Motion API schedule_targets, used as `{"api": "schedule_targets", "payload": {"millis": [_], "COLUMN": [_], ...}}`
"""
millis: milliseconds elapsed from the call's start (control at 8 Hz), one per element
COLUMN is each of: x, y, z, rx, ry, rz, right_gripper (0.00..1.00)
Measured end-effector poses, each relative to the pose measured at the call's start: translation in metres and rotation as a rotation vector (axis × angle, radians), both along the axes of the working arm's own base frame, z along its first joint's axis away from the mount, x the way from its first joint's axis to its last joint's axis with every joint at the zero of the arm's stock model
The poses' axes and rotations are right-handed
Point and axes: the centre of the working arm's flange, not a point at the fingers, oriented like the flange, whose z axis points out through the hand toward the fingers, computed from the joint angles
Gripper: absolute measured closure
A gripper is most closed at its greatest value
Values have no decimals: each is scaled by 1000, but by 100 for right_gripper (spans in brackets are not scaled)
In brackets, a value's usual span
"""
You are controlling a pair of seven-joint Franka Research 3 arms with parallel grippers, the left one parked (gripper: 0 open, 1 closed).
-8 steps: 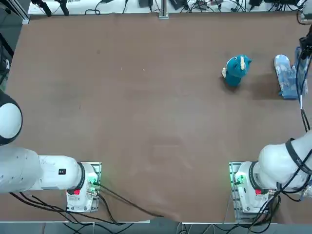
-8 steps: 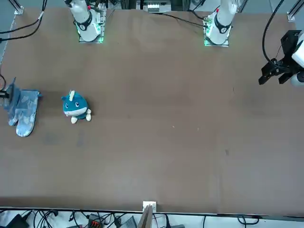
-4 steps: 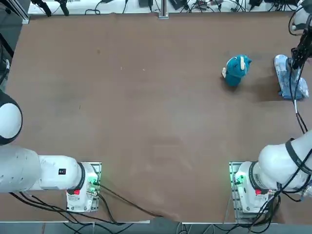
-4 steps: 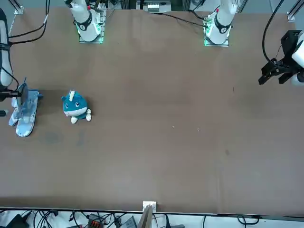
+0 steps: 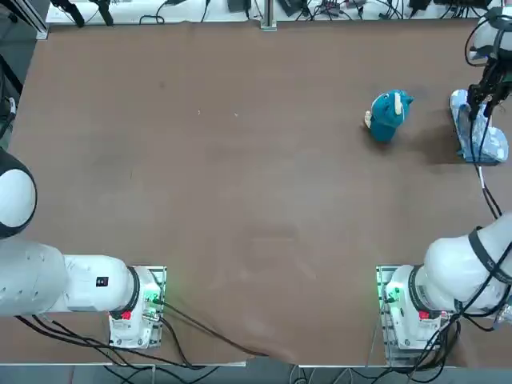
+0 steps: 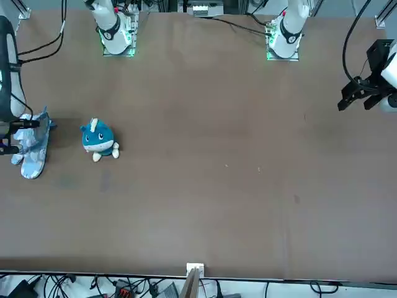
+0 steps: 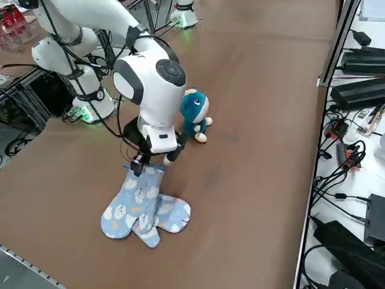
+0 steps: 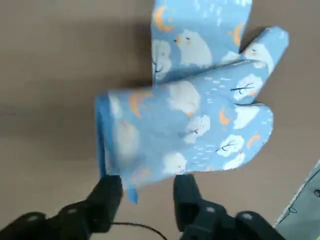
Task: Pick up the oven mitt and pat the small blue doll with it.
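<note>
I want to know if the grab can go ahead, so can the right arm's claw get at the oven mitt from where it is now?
Probably yes. The right claw hangs open just off the cuff edge of the oven mitt, with nothing between them.

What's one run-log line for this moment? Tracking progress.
right gripper: open, above mitt cuff | oven mitt: on table, atop second mitt | small blue doll: beside, untouched

A broad brown table [image 5: 240, 200] fills the scene, evenly lit. Along its far edge runs a pale strip [image 5: 160, 11] crowded with black cables [image 5: 320, 8]. Beside the table, black boxes [image 7: 361, 60], perhaps power units, and tangled leads [image 7: 337, 174] lie on a white surface.
</note>
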Motion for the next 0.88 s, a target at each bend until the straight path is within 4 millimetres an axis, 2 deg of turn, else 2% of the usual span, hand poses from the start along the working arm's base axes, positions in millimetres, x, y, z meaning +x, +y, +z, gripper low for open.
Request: {"api": "schedule_targets", "payload": {"millis": [250, 500, 625, 875], "x": [6, 19, 28, 40], "y": [15, 36, 45, 61], "z": [-1, 9, 32, 111], "rx": [45, 125, 157, 239], "ry": [-19, -74, -113, -204], "rz": [-11, -43, -56, -98], "right_gripper": [0, 0, 0, 0]}}
